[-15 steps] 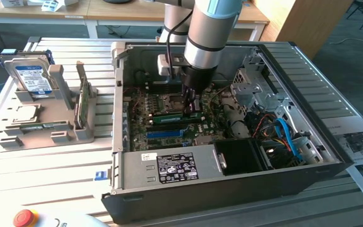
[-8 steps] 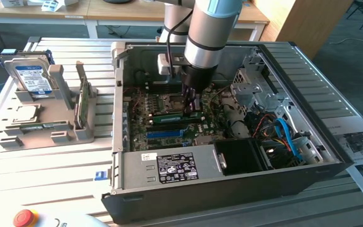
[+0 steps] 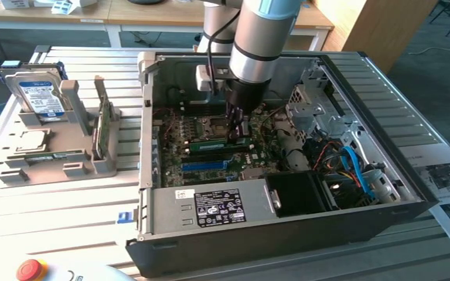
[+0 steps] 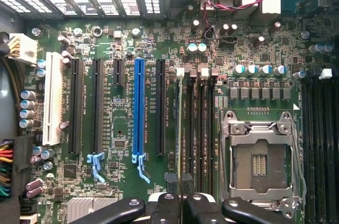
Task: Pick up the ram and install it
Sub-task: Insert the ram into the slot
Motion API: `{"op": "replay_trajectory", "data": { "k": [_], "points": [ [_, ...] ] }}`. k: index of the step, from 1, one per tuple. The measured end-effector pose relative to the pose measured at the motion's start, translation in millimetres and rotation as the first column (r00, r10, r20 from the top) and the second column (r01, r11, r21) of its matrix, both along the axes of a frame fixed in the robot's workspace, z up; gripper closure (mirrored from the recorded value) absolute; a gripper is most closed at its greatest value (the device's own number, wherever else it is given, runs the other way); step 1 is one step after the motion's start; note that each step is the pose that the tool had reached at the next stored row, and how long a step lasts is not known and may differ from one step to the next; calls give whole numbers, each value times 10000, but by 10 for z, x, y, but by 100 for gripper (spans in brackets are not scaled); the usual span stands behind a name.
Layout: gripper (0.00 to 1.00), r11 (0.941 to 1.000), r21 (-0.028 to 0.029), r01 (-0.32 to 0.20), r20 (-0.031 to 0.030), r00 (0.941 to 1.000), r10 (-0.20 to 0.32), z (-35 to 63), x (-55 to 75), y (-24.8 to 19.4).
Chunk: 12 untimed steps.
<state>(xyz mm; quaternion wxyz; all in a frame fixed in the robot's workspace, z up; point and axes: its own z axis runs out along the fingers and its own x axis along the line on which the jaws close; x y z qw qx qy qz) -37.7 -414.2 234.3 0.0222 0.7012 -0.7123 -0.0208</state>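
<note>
Now the fingers (image 4: 165, 208) pinch the ram (image 3: 209, 142) on edge above the motherboard (image 4: 119, 123), its long axis parallel to the memory slots (image 4: 204, 128).

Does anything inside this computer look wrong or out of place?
Nothing looks spilled or broken. One oddity: the processor socket on the motherboard sits bare, with no chip or cooler on it.

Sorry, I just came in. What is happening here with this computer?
A robot arm reaches into the open computer case. Its pincer is closed on the ram, holding it down at the memory slots beside the empty processor socket. Whether the ram is fully seated cannot be told.
</note>
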Motion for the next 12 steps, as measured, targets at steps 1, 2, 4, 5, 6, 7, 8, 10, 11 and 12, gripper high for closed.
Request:
{"op": "replay_trajectory", "data": {
  "k": [1,2,4,5,6,7,8,10,11,12],
  "points": [
    [88,10000,1,0,-5,10000,0,7,1,-1],
    [88,10000,1,0,-10,10000,0,14,3,-1],
    [88,10000,0,0,-22,10000,0,28,5,-2],
    [88,10000,1,-1,-28,10000,1,34,6,-2],
    [88,10000,4,0,-29,10000,0,37,6,-2],
    [88,10000,6,1,-30,10000,-1,38,6,-2],
    [88,10000,2,0,-35,10000,0,43,6,-2],
    [88,10000,0,-2,-62,10000,2,60,10,-3],
    [88,10000,1,-1,-80,10000,1,69,11,-3],
    [88,10000,2,-1,-105,9999,1,80,13,-3]
  ]
}}
